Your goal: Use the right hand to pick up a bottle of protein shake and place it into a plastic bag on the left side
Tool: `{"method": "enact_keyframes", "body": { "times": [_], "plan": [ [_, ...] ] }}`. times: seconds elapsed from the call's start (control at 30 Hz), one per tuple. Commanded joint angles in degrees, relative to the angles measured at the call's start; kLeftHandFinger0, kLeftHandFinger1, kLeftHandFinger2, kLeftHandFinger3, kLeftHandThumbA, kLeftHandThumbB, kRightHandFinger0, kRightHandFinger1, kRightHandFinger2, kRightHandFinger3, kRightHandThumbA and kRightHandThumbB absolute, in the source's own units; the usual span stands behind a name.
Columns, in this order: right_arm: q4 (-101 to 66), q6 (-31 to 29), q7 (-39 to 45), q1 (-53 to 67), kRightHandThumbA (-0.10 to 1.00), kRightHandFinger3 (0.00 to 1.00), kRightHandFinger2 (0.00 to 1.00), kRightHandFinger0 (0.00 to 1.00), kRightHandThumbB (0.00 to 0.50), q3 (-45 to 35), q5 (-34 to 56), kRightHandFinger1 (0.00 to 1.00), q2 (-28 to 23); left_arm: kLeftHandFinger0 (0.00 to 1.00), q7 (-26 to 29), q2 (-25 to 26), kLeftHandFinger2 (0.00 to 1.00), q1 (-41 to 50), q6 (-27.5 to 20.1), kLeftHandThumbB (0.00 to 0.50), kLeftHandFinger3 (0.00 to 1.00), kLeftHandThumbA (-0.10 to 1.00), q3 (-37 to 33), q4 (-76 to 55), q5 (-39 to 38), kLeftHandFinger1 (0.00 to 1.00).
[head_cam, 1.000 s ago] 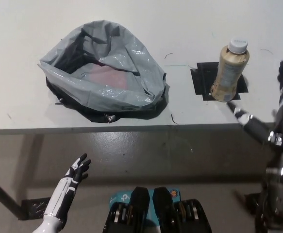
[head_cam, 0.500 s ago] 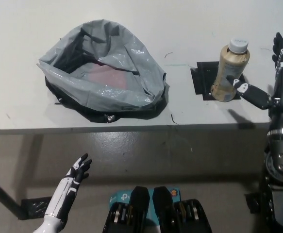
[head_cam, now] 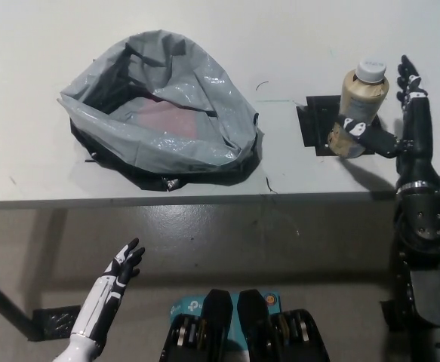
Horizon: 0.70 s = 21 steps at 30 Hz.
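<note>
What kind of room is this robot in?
Probably a robot test lab: a plain white table with a black tape square marking where the bottle stands, a grey plastic bag, and a bare concrete floor.

The black right arm rises along the picture's right edge, its right hand [head_cam: 398, 124] spread open with one finger reaching out sideways and the others pointing up and away. The white left hand [head_cam: 123, 264] rests low at the lower left, fingers apart and holding nothing.
</note>
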Motion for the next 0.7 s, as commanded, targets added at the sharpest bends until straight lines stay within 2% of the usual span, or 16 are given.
{"method": "enact_keyframes", "body": {
  "times": [0.0, 0.4, 0.5, 0.53, 0.57, 0.6, 0.63, 0.67],
  "plan": [
    [2.93, -0.95, 0.71, -4.55, 1.00, 1.00, 1.00, 1.00, 0.432, 0.25, 2.52, 1.00, -0.19, 1.00, -1.19, 1.12, 1.00, -0.27, -2.09, 0.171, 1.00, 1.00, -0.27, -1.69, 0.06, 1.00],
    [17.30, -3.05, -1.36, -12.50, 0.98, 1.00, 1.00, 1.00, 0.441, 1.78, 1.08, 1.00, -1.78, 1.00, -0.94, 0.99, 1.00, -0.64, -2.39, 0.171, 1.00, 1.00, -0.34, -1.38, 0.34, 1.00],
    [20.73, -1.31, -1.83, -15.56, 0.96, 1.00, 1.00, 1.00, 0.450, 1.57, 1.28, 1.00, -1.87, 1.00, -0.94, 1.00, 1.00, -0.68, -2.27, 0.176, 1.00, 1.00, -0.42, -1.61, 0.49, 1.00],
    [22.08, 1.01, -2.87, -17.23, 0.96, 1.00, 1.00, 1.00, 0.457, 1.60, 0.59, 1.00, -1.92, 1.00, -0.88, 0.92, 1.00, -0.77, -2.14, 0.179, 1.00, 1.00, -0.43, -1.71, 0.51, 1.00],
    [23.00, 1.50, -4.44, -18.27, 0.88, 1.00, 1.00, 1.00, 0.431, 0.90, 0.73, 1.00, -1.62, 1.00, -0.82, 0.91, 1.00, -0.81, -2.17, 0.179, 1.00, 1.00, -0.52, -1.72, 0.73, 1.00],
    [23.69, 1.04, -5.83, -18.82, 0.73, 1.00, 1.00, 1.00, 0.423, 0.15, 1.07, 1.00, -1.33, 1.00, -0.81, 0.88, 1.00, -0.85, -2.32, 0.177, 1.00, 1.00, -0.57, -1.64, 0.79, 1.00],
    [24.55, 0.38, -7.40, -19.44, 0.67, 1.00, 1.00, 1.00, 0.409, -0.69, 1.50, 1.00, -1.01, 1.00, -0.80, 0.86, 1.00, -0.90, -2.48, 0.176, 1.00, 1.00, -0.63, -1.56, 0.85, 1.00],
    [27.07, -1.31, -10.85, -20.98, 0.10, 0.64, 0.29, 0.30, 0.177, -2.14, 1.96, 0.25, -0.66, 1.00, -0.94, 0.98, 1.00, -1.01, -2.52, 0.172, 1.00, 1.00, -0.68, -1.47, 0.79, 1.00]
  ]
}}
